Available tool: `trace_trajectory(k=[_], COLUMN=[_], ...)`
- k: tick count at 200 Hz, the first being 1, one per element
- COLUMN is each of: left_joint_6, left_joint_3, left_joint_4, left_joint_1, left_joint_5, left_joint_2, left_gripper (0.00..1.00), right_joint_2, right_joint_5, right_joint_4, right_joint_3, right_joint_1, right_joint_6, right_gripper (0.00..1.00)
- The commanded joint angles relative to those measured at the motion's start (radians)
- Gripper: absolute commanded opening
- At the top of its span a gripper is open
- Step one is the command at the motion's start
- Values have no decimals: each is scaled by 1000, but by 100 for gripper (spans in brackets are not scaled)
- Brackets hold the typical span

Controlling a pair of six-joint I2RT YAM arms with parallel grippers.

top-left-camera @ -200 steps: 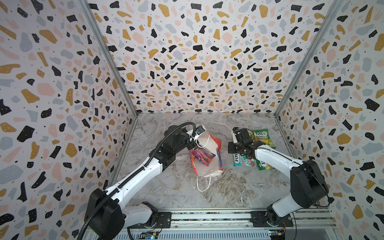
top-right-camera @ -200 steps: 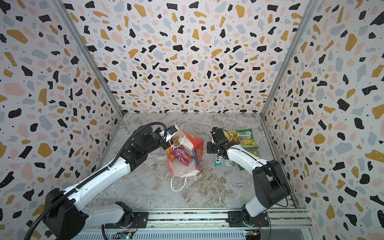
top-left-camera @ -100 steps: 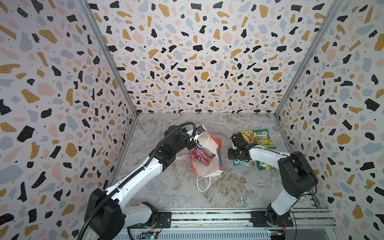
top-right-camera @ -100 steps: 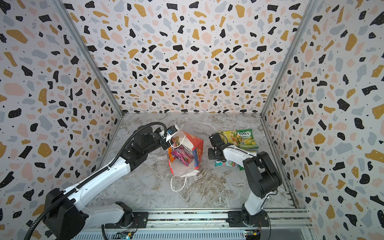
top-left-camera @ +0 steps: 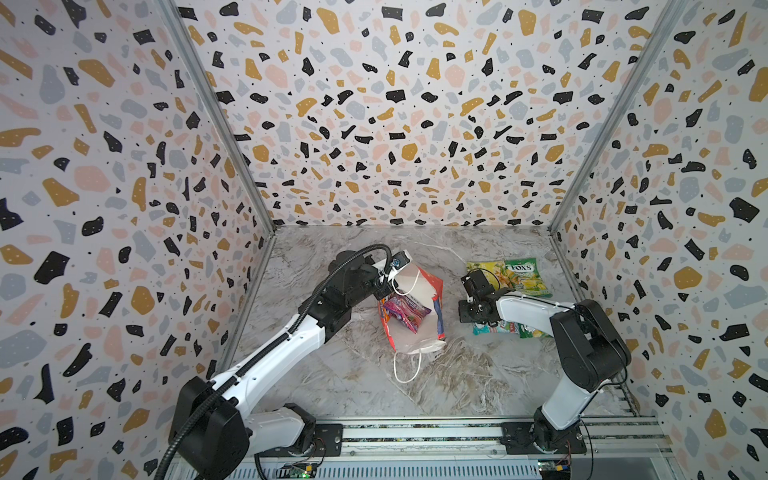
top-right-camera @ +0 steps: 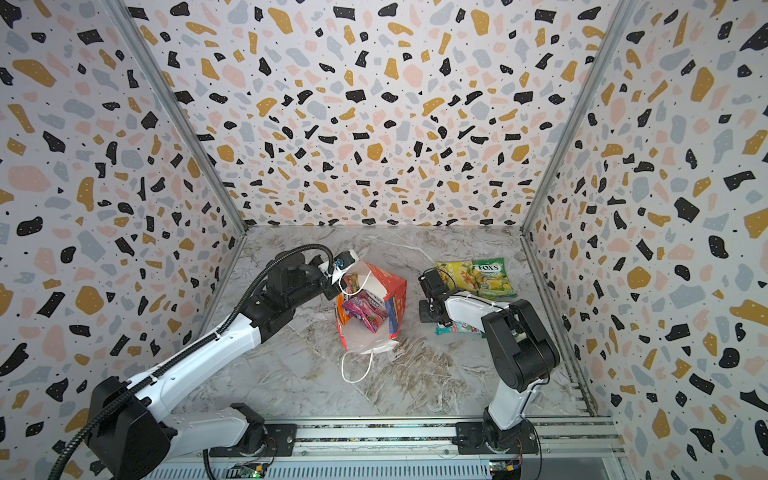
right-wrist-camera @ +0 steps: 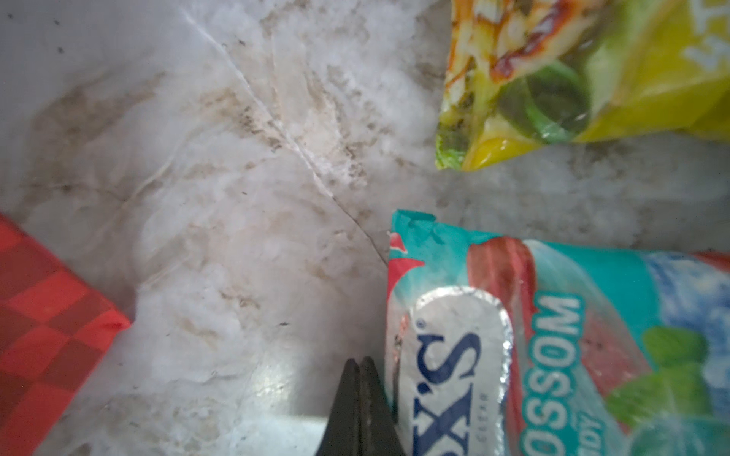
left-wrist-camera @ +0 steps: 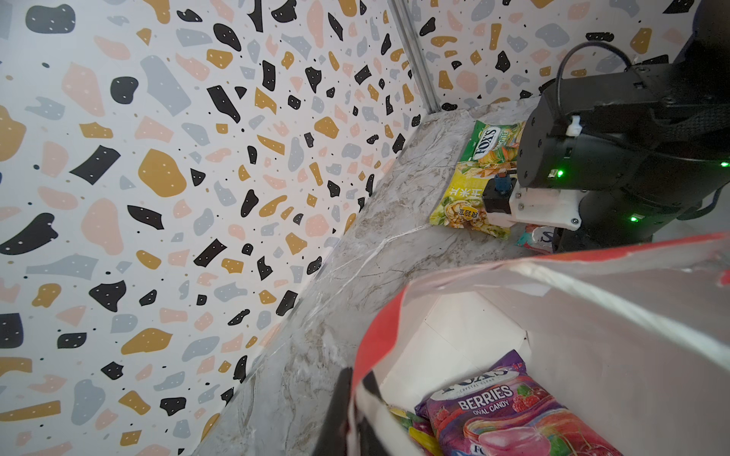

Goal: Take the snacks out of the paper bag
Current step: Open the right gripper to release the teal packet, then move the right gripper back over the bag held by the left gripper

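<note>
The red paper bag (top-left-camera: 437, 291) (top-right-camera: 398, 296) stands open in mid-table, white inside. My left gripper (left-wrist-camera: 357, 410) (top-left-camera: 384, 291) is shut on its rim (left-wrist-camera: 395, 316). Inside lie a purple berries snack packet (left-wrist-camera: 505, 410) (top-left-camera: 405, 309) (top-right-camera: 368, 307) and a yellow-striped one (left-wrist-camera: 411, 424) beneath it. Right of the bag my right gripper (right-wrist-camera: 359, 363) (top-left-camera: 464, 316) (top-right-camera: 426, 311) is shut on nothing, low over the table beside a teal snack packet (right-wrist-camera: 533, 335) (top-left-camera: 494, 328). Yellow (top-left-camera: 486, 270) (right-wrist-camera: 572, 79) and green (top-left-camera: 523, 274) packets lie behind it.
A white cord handle (top-left-camera: 405, 368) trails from the bag toward the front. A corner of the bag (right-wrist-camera: 47, 300) shows in the right wrist view. Patterned walls (top-left-camera: 124, 208) close in the marble floor (top-left-camera: 353, 374) on three sides, and a rail (top-left-camera: 415, 432) runs along the front.
My right arm has folded back toward its base, uncovering the yellow and green packets, and its gripper has sunk toward the table. The left arm and the bag have not moved.
</note>
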Motion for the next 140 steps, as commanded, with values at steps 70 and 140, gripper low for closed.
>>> trace_trajectory(k=[70, 140], left_joint_6=[-11, -11], left_joint_3=[34, 74], left_joint_4=[112, 49], left_joint_1=[3, 1], left_joint_5=[28, 25], left_joint_2=[1, 3], left_gripper=[0, 0], right_joint_2=[-54, -301], right_joint_5=[4, -65], right_joint_4=[-49, -10], right_joint_3=[-1, 71], right_joint_1=[-30, 3], right_joint_6=[5, -17], right_gripper=[10, 23])
